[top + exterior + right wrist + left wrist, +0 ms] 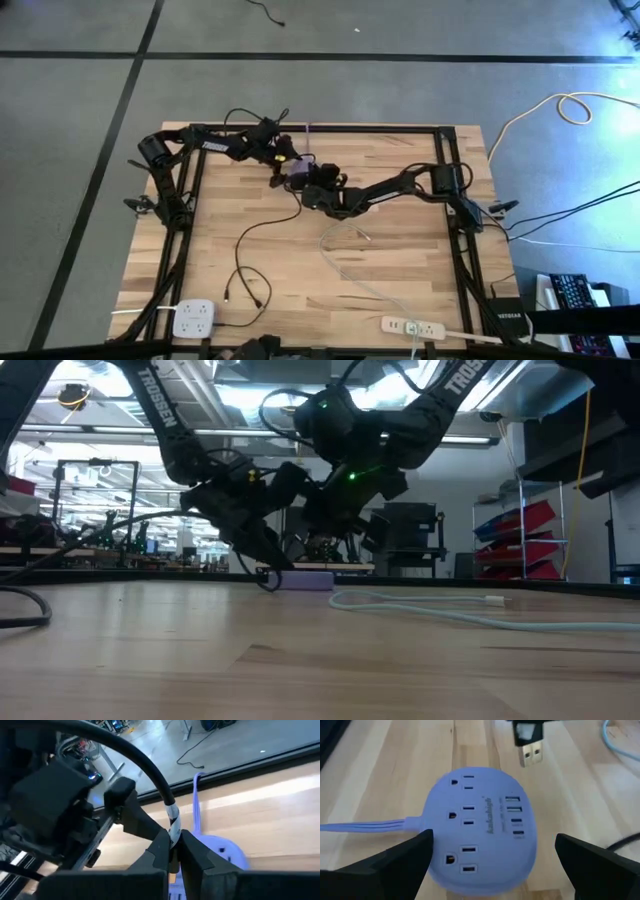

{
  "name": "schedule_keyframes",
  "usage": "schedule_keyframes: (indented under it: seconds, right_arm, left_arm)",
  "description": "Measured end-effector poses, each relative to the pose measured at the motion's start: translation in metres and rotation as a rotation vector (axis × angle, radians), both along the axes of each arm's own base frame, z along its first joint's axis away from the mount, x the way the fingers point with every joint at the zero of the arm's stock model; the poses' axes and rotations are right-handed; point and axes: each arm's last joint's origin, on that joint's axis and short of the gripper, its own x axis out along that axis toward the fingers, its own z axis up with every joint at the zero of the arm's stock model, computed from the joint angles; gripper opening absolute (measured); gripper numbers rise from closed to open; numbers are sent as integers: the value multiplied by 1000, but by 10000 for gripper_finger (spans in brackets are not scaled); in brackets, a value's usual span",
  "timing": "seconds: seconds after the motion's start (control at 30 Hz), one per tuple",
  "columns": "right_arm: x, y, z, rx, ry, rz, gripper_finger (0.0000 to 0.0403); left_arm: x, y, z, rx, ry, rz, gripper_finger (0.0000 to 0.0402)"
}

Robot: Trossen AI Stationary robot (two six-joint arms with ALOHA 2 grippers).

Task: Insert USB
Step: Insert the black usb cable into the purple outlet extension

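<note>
From above, both arms meet over the lavender power strip (297, 168) at the table's far middle; the left wrist view shows the left gripper (492, 857) spread wide astride it (not squeezing), the USB plug (531, 754) hanging just off its USB ports (515, 815), tip toward them; the right gripper (175, 851) is clenched on the black cable (150, 770).

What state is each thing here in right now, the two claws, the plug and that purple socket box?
Left gripper: open, straddling the purple power strip.
Right gripper: shut on the black cable.
USB plug: unplugged, hanging above the strip.
Purple power strip: flat on the table, USB ports empty.
</note>
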Motion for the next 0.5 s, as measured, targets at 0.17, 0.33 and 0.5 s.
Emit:
schedule_keyframes:
  seconds: [0.17,0.33,0.5]
  right_arm:
    - [17,6,-4,-23,-16,-22,1]
    - [26,4,-7,-40,82,-45,0]
    - [17,11,-13,23,177,-43,0]
  left_arm:
    - [-4,-2,-2,35,-13,-18,400]
    - [-4,-2,-3,34,-2,-9,400]
    - [0,-7,-3,45,13,3,400]
